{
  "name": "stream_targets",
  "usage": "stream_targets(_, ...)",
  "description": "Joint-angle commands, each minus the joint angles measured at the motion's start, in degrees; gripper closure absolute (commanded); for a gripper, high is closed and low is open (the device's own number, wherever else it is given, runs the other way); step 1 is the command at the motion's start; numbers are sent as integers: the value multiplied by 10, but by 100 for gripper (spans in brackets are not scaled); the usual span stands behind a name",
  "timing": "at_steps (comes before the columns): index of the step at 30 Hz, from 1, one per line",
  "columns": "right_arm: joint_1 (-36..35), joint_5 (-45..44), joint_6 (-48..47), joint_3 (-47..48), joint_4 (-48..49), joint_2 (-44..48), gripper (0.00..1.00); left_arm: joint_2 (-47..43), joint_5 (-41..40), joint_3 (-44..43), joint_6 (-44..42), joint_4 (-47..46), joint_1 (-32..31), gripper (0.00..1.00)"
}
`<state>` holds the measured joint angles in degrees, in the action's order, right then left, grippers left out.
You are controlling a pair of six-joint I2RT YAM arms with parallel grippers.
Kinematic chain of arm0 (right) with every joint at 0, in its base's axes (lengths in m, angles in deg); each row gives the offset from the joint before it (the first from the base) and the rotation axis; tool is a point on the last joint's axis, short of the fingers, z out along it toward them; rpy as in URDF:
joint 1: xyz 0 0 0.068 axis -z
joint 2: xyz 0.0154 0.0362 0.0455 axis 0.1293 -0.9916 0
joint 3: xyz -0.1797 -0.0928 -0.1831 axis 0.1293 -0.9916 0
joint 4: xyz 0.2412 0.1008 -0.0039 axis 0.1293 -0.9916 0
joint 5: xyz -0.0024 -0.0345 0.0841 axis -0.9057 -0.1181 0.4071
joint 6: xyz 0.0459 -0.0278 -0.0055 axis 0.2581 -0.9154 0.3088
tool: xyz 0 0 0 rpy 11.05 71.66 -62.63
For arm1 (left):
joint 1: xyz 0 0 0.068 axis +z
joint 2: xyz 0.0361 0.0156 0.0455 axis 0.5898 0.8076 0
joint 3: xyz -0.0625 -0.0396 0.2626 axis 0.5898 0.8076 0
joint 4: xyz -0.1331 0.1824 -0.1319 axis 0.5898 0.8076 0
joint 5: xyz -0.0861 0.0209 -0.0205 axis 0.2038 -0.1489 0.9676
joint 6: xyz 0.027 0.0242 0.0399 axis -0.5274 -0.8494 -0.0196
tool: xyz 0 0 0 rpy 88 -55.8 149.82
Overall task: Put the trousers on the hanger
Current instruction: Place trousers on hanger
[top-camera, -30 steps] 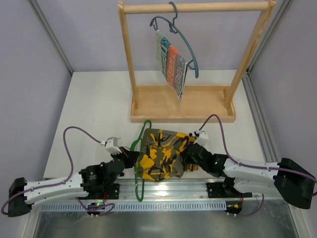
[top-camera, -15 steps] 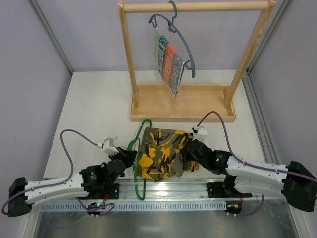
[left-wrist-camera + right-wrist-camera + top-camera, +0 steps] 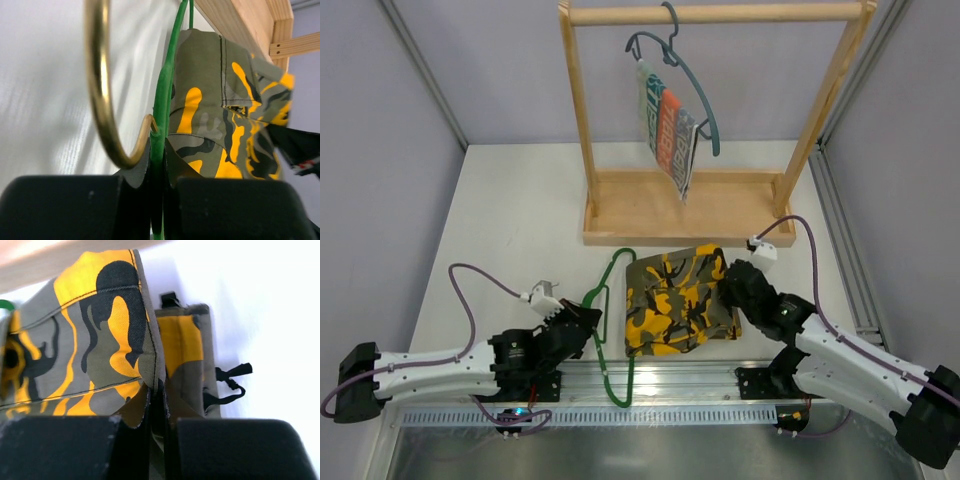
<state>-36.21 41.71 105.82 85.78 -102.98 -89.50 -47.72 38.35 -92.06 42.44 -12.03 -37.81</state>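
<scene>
Hiding part of hanger (image 3: 167, 85): folded trousers (image 3: 678, 300); hook (image 3: 100, 100) blurred near left gripper (image 3: 157, 167).

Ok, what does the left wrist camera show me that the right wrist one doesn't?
Left wrist only: the left gripper shut on the green hanger, its brass hook, and the wooden rack. Right wrist only: a black drawstring. Both: the camouflage trousers on the white table, and the right gripper holding them; right wrist also catches a sliver of hanger green.
</scene>
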Motion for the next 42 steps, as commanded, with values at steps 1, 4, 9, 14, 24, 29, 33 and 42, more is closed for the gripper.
stream_targets(1, 68, -29, 12, -39, -1, 3, 96, 4, -53, -1, 14, 81, 1, 100)
stream_targets(4, 73, 14, 22, -61, 34, -26, 96, 0, -48, 7, -14, 50, 1, 100)
stream_targets(9, 73, 57, 28, -95, 61, -21, 85, -24, -26, 11, -102, -47, 1, 100)
stream_targets(14, 72, 98, 5, -42, -36, 40, 62, -25, 2, 18, -152, -107, 1, 100)
stream_targets(24, 72, 256, -25, -43, -47, 104, 27, 86, 29, 11, -157, -224, 0, 100)
stream_targets(29, 72, 280, -49, -45, -61, 173, 35, 70, 20, 5, -156, -206, 0, 100)
stream_targets(33, 72, 409, -84, -3, 9, 170, 45, 52, 18, 14, -147, -188, 0, 100)
stream_targets(42, -31, 567, -90, 36, 206, -18, 59, 14, 15, 24, -131, -161, 0, 100)
